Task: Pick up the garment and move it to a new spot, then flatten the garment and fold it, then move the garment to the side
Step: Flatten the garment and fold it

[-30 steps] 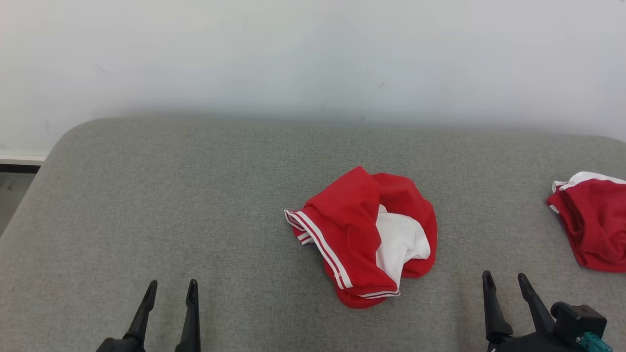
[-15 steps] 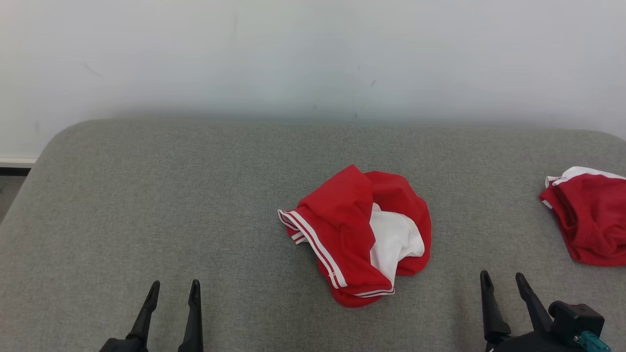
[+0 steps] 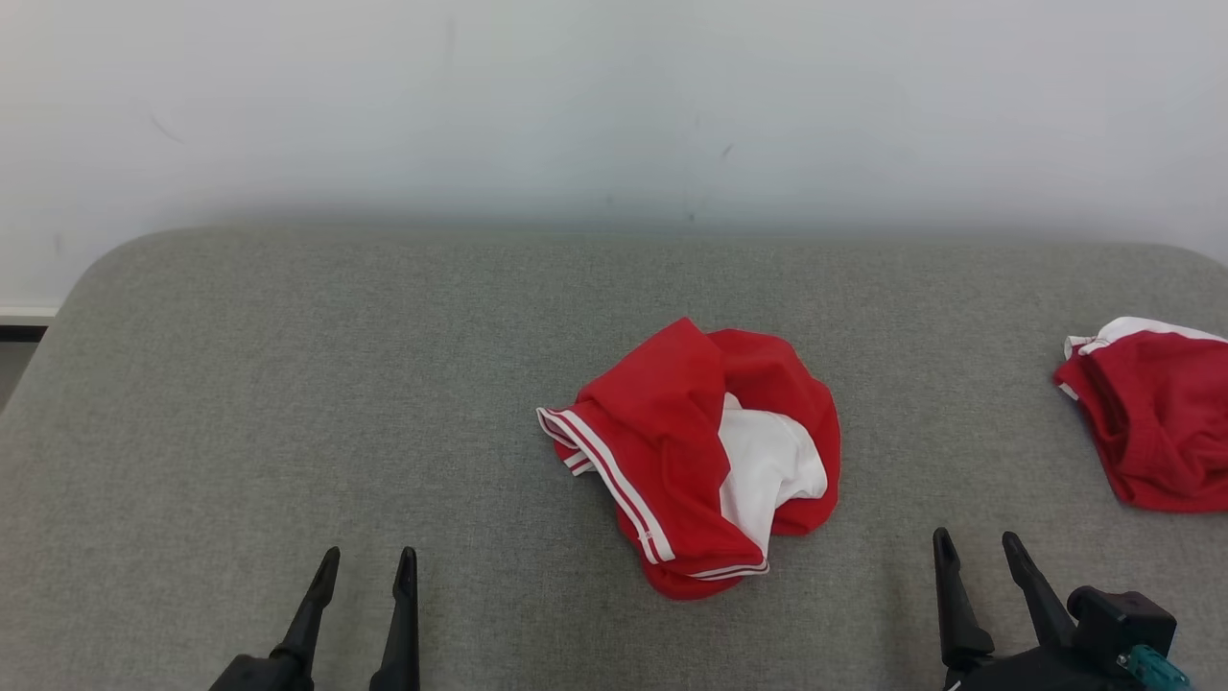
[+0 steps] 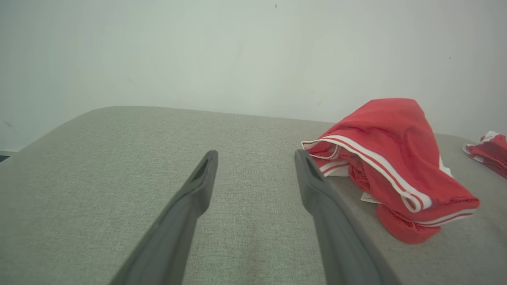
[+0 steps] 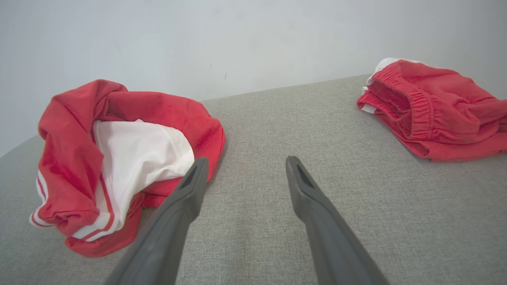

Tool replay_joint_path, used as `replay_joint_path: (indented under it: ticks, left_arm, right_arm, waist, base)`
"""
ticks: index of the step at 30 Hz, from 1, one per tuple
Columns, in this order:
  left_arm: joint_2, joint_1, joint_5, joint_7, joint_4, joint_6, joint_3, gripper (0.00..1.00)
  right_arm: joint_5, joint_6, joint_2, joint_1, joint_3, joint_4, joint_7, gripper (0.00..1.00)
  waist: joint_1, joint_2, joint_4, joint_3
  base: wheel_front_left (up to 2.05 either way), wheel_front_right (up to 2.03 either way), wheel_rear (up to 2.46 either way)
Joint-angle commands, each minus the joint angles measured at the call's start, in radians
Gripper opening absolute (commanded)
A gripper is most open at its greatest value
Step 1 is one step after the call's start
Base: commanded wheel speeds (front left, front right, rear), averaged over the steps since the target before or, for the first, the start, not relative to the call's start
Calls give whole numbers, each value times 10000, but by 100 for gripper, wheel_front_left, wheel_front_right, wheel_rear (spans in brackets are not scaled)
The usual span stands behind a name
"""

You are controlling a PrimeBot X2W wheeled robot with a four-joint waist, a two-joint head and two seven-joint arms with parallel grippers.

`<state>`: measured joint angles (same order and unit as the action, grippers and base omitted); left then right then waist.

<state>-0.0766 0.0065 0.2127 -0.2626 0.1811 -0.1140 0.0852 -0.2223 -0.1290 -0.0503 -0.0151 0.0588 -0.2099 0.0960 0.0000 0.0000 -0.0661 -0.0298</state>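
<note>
Left gripper (image 3: 370, 554) and right gripper (image 3: 976, 536), both released and empty (crumpled garment (image 3: 662, 432) between)

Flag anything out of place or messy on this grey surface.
The garment lies crumpled in a heap on the grey surface, striped trim twisted and white fabric bunched inside. A second red piece sits rumpled at the right edge. No damage shows.

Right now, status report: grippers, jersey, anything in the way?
Left gripper and right gripper open, empty. Red jersey crumpled on grey cushion, untouched. Red shorts at far right, clear of it.
</note>
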Motion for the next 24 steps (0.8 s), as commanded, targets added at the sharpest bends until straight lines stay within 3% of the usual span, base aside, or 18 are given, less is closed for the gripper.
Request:
replay_joint_path:
  ticks: [1,7,24]
  left_arm:
    - [50,-125,73,-37,86,-28,42,100]
    - [161,-590,1351,79,674,-158,690,100]
    - [-118,-1849,3844,1988,1880,-161,2817,100]
  right_arm:
    - [63,-34,0,119,-32,25,-11,100]
    - [-25,-34,-1,97,-101,-38,-43,100]
    - [-134,-34,2,342,-171,-29,63,100]
  waist:
    - [0,0,57,-25]
    - [0,0,441,-131]
    - [0,0,2288,-703]
  base:
    - [0,0,0]
    - [0,0,0]
    - [0,0,0]
